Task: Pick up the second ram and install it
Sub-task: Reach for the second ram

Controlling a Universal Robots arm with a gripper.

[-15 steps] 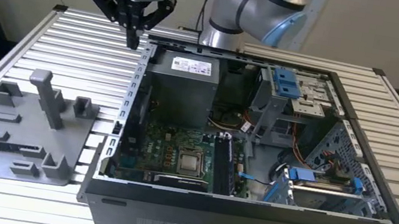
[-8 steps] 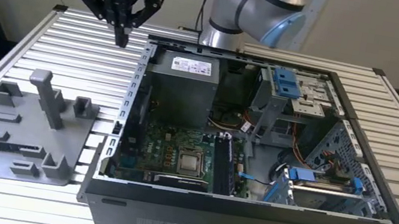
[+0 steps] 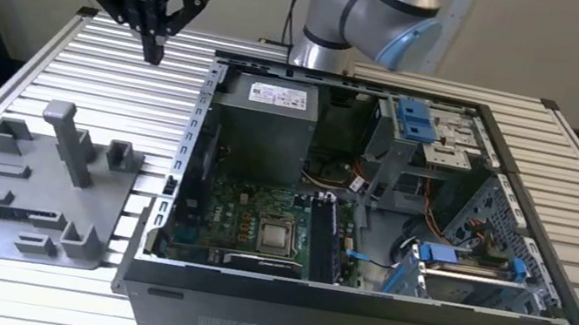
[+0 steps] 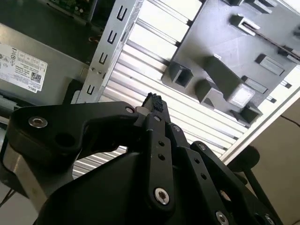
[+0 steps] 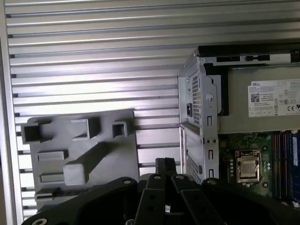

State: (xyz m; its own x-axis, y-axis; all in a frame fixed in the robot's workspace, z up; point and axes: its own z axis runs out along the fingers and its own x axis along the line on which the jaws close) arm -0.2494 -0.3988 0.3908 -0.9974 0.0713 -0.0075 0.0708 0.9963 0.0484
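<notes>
My gripper point(image 3: 152, 51) hangs high over the slatted table, beyond the far left corner of the open computer case point(image 3: 357, 324) in the exterior view. Its fingers are shut together with nothing visible between them, as both wrist views also show point(image 4: 153, 101) point(image 5: 165, 164). A grey fixture plate point(image 3: 30, 199) lies to the left of the case. A thin dark strip, apparently the second ram point(image 3: 5, 209), rests in a slot near the plate's front. The gripper is well away from it.
Inside the case are the motherboard point(image 3: 255, 227), its long memory slots point(image 3: 326, 239), a grey power supply point(image 3: 263, 123) and blue drive brackets point(image 3: 462, 260). Upright grey posts point(image 3: 70, 139) rise from the fixture plate. The arm's base point(image 3: 374, 9) stands behind the case.
</notes>
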